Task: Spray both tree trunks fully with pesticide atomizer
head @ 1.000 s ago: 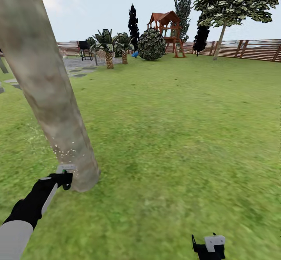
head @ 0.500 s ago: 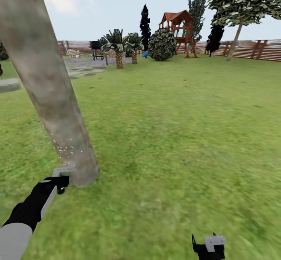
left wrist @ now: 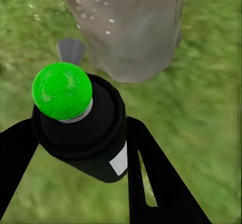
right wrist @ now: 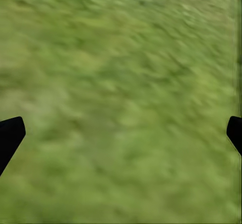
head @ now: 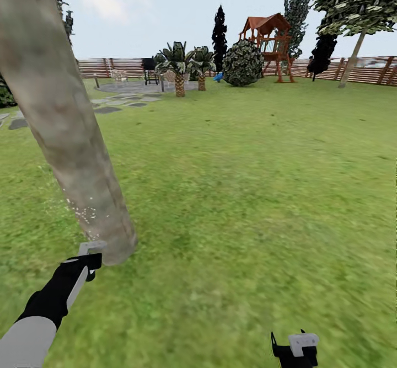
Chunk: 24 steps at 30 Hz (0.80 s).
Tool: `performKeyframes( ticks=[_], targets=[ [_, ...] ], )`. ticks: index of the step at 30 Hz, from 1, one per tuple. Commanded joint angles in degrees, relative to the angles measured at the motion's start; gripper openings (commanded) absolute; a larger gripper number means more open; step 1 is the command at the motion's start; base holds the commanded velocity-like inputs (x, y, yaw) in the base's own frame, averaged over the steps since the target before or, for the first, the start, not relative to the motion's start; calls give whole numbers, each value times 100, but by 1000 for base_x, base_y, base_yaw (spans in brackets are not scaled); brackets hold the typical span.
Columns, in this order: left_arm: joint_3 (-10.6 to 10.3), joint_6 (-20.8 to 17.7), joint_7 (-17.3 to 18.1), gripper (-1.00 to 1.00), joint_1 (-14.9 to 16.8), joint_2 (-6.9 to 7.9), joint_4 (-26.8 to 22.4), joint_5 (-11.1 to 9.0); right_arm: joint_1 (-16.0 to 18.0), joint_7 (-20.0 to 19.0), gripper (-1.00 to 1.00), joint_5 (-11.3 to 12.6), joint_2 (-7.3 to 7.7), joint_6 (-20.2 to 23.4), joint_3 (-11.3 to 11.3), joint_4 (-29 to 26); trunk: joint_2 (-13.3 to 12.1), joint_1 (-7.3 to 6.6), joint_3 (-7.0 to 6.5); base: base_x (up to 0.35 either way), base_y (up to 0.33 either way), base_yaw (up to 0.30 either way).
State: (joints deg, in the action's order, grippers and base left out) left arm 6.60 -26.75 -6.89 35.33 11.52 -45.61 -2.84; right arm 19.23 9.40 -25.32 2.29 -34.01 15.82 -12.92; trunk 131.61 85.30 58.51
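1. While your left gripper [head: 90,253] sits at seven o'clock in the head view, its fingers [left wrist: 151,183] are clamped on the pesticide atomizer [left wrist: 80,123], nozzle just beside the tree trunk [head: 66,136].
2. White pesticide [head: 82,212] specks dot the trunk's base, just above the atomizer.
3. Your right gripper [right wrist: 121,133], at five o'clock, hangs spread wide over bare floor [head: 248,191].

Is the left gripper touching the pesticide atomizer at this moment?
Touching. In the left wrist view the left gripper has its black fingers pressed against both sides of the pesticide atomizer, with no gap visible.
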Motion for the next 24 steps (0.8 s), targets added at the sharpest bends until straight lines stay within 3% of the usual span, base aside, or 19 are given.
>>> performKeyframes(
  ticks=[1,7,11,24],
  targets=[
    [37,39,-3,-100,0,-1,0,-7,0,0,100,0,0,0,0,0,0,0,0,72,-272,0],
    [84,64,-59,-100,0,20,0,1,0,0,100,0,0,0,0,0,0,0,0,17,-273,26],
    [349,73,-325,-100,0,23,0,3,1,0,100,1,0,0,0,0,0,0,0,0,-273,239],
    [333,74,-348,-100,0,-25,9,36,0,0,100,0,-2,0,0,0,0,0,0,4,-273,276]
  ],
)
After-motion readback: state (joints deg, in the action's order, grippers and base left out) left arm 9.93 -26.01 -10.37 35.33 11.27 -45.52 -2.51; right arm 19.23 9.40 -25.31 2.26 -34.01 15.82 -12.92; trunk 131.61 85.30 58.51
